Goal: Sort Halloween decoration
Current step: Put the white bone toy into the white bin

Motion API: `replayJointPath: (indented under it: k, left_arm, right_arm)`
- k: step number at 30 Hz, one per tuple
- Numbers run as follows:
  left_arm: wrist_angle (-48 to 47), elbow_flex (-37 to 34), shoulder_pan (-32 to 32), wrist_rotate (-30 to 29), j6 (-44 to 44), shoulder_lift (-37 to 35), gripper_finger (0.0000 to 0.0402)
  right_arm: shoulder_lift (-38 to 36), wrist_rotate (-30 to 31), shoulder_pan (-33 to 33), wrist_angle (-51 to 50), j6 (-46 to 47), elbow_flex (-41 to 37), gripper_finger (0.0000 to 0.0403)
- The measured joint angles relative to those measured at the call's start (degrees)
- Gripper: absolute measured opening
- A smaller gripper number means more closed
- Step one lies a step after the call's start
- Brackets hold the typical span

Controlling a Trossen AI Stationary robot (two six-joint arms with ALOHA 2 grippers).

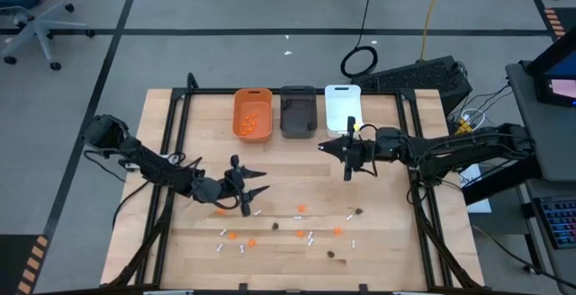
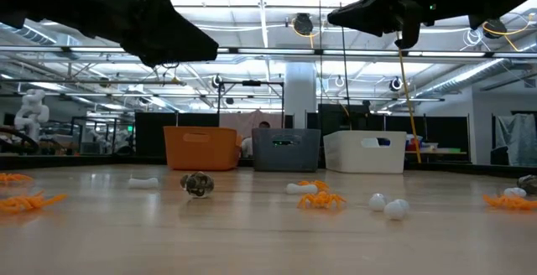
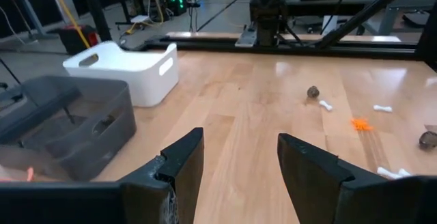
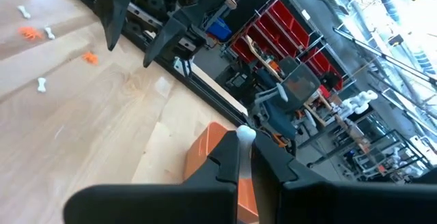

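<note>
**Desk:** Right wrist view first. What am I looking at?

**Operator:** One small white stick-shaped decoration piece (image 4: pixel 244 134), pinched end-on at the tips of my right gripper (image 4: pixel 244 157), fingers clamped together on it. Its long axis looks to run on in line with the fingers, though only the rounded end shows. From above, that right gripper (image 1: pixel 348 156) hangs over bare wood just in front of the row of bins, and the white rectangular plastic bin (image 1: pixel 342 108) lies straight beyond it, nearest of the three. The dark grey plastic bin (image 1: pixel 298 112) and the orange plastic bin (image 1: pixel 253 115) sit further along the row.

**Desk:** So the next move?

**Operator:** My read: a short carry toward the table's far edge, then let go over the white bin.

**Desk:** And the other arm?

**Operator:** Left gripper (image 1: pixel 249 190), fingers apart and empty, hovers above the scattered orange, dark and white pieces (image 1: pixel 300 210) near the table's front, closer to them than the right.
</note>
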Motion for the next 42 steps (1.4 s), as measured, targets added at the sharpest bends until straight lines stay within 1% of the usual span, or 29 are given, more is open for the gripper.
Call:
replayJointPath:
  k: [5,7,11,15,22,25,29,32,35,38,42]
  left_arm:
    - [-3.87,0.0,0.0,0.0,-3.72,0.0,0.0192]
    - [-5.47,0.0,0.0,0.0,-5.24,0.0,0.0192]
    - [-7.27,0.0,-0.04,0.0,-6.79,-0.02,0.0192]
    - [-7.16,0.0,-0.13,0.01,-6.79,-0.02,0.0192]
    - [-7.54,0.0,-0.13,0.85,-6.77,-0.02,0.0192]
    - [-8.11,0.0,-0.13,0.9,-6.75,-0.02,0.0192]
    - [-8.15,0.0,-0.13,1.09,-6.73,-0.02,0.0192]
    - [-8.15,0.0,-0.13,1.11,-6.73,-0.02,0.0192]
    - [-8.15,0.0,-0.13,1.11,-6.79,-0.02,0.0192]
    - [-8.32,0.0,-0.13,1.11,-8.16,-0.03,0.0192]
    - [-10.07,0.0,-0.13,1.14,-10.42,-0.02,0.0192]
  right_arm:
    - [0.0,0.11,-0.02,-0.33,2.67,0.0,0.0004]
    - [0.02,0.67,-0.08,-0.42,6.54,0.0,0.0004]
    - [0.02,6.18,-1.49,-0.85,17.64,0.02,0.0004]
    - [0.02,7.57,-6.64,-4.83,25.37,0.04,0.0004]
    - [0.02,7.42,-19.94,-14.09,35.0,0.07,0.0004]
    - [0.84,6.98,-25.4,-16.46,37.05,0.07,0.0004]
    - [3.61,0.54,-32.45,-16.57,39.57,0.07,0.0004]
    - [6.76,-1.95,-36.3,-16.16,40.61,0.07,0.0004]
    - [10.22,-2.98,-38.46,-14.52,40.75,0.07,0.0004]
    - [12.78,-3.0,-39.22,-12.05,40.82,0.09,0.0006]
    - [14.89,-2.54,-39.88,-11.49,40.8,0.07,0.0026]
